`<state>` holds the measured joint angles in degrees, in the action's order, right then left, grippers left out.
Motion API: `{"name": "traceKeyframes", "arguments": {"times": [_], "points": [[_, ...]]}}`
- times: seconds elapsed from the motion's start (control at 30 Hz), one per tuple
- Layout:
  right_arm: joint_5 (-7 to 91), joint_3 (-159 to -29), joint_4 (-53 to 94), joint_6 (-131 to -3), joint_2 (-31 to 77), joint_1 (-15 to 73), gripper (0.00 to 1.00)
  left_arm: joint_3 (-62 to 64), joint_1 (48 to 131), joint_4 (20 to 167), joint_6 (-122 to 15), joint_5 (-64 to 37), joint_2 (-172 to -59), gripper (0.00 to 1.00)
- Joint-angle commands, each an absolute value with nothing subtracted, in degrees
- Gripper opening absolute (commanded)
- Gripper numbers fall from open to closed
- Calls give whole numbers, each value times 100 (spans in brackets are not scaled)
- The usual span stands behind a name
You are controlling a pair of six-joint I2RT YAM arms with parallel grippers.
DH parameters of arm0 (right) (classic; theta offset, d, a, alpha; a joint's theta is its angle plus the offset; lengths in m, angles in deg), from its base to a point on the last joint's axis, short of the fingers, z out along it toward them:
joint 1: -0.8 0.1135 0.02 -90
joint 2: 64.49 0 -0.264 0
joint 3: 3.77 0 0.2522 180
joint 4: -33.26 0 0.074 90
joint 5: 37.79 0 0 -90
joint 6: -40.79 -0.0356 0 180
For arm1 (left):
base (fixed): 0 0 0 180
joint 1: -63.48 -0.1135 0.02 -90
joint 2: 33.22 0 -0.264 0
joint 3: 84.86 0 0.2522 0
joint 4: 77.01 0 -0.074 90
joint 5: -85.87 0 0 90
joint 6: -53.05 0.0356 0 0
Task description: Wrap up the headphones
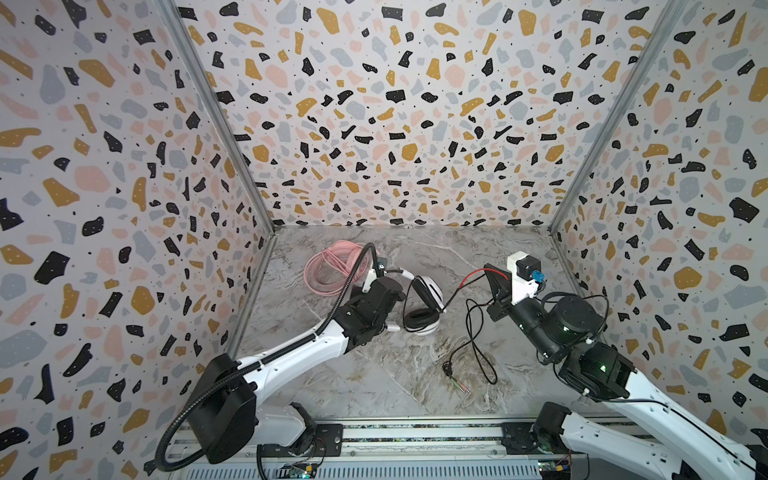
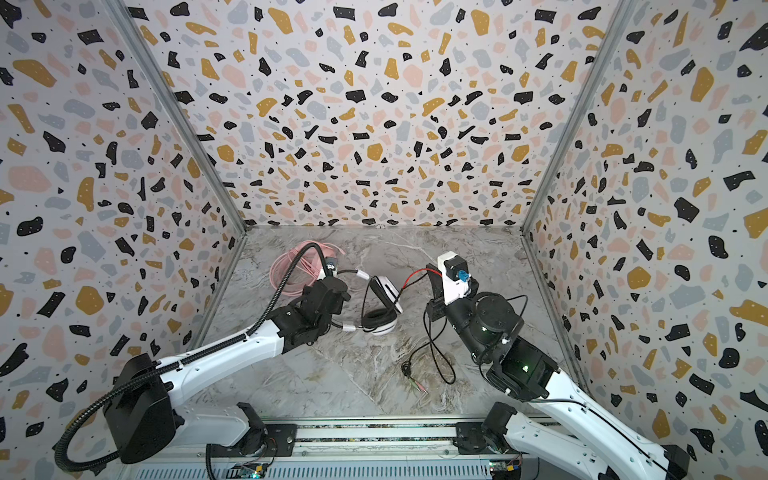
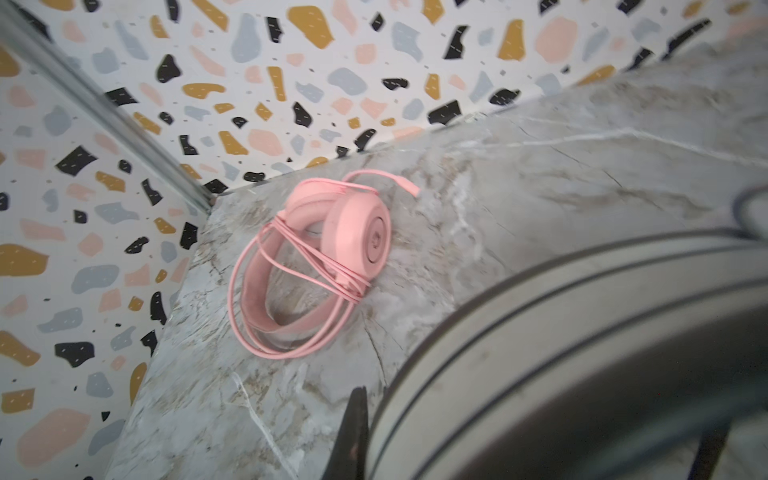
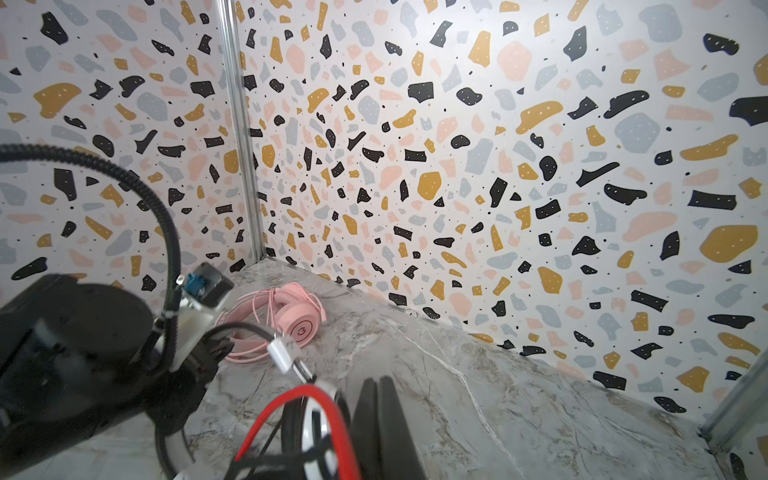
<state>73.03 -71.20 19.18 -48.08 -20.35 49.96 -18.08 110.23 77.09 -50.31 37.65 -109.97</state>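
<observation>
The striped headset point(image 1: 422, 326) is gripped by its band in the clenched left gripper point(image 1: 397, 295) at mid-table point(image 1: 374, 374). The right gripper point(image 1: 496, 282) is pressed shut (the pink headset point(image 1: 332, 270) is seen behind, cable-wound).

The surface point(image 1: 324, 386) lies bare at its near left and across the far right, behind the right claw point(image 4: 377, 390). The pink headset point(image 3: 361, 237) fills the far-left corner, near the left wall point(image 1: 124, 249). The striped headset point(image 1: 428, 286) stands mid-surface. Its black cable point(image 1: 494, 380) loops loose over the centre-right, with the plugs point(image 1: 459, 387) lying toward the near edge.
</observation>
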Motion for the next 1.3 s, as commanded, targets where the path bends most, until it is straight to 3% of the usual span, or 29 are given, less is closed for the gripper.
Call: {"name": "traceKeyframes", "arguments": {"times": [0.0, 0.37, 0.53, 0.87, 1.27], "points": [[7060, -7386, 2351, -4659, -2018, 4652, 0, -1724, 11284, 7526, -4959, 3242, -10894, 0], [5037, -7252, 2247, -5824, -1408, 2321, 0, -2932, 11359, 7888, -5004, 1237, -9456, 0], [4049, -7009, 2530, -6204, -955, 1741, 0, -3078, 11361, 7851, -4847, 603, -9075, 0], [3213, -6680, 2687, -6374, -146, 1620, 1, -2865, 11365, 7821, -4896, -539, -9107, 0], [3091, -5286, 3016, -6622, -341, 1609, 1, -2593, 11344, 8185, -5083, -250, -8534, 0]]}}
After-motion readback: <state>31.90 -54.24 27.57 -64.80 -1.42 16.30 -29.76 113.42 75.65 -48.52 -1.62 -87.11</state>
